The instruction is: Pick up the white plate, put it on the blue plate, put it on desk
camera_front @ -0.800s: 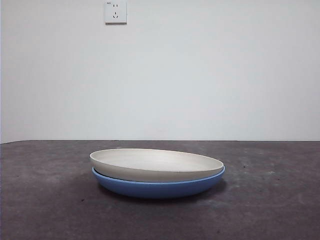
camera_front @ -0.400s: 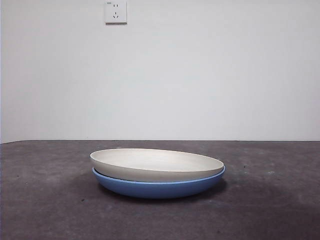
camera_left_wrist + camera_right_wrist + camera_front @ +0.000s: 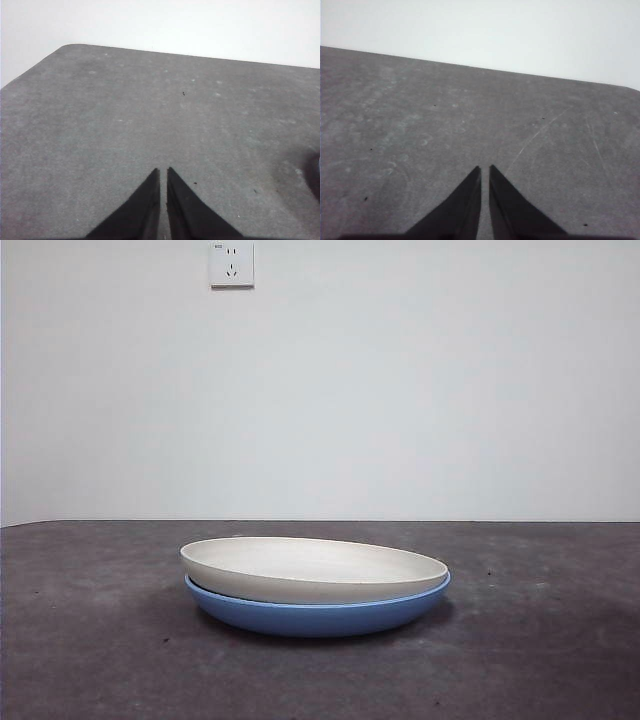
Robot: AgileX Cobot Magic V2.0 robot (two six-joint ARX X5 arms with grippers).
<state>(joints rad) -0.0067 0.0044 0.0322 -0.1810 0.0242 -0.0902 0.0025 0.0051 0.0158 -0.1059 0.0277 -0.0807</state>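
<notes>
Front view: round matte off-white plate (image 3: 315, 570) nested on glossy round blue plate (image 3: 318, 616), on speckled dark grey desk (image 3: 90, 640); left tool (image 3: 163, 172) and right tool (image 3: 485, 169) closed, empty.

The broad, flat, dark grey-brown counter (image 3: 90, 640) has a matte, faintly speckled surface with pale scuffs and a few small dark specks. Directly on it, near the middle, rests a wide, shallow, glossy medium-blue round plate (image 3: 310, 618), throwing a soft shadow around its base. The counter's far edge meets a plain white wall
</notes>
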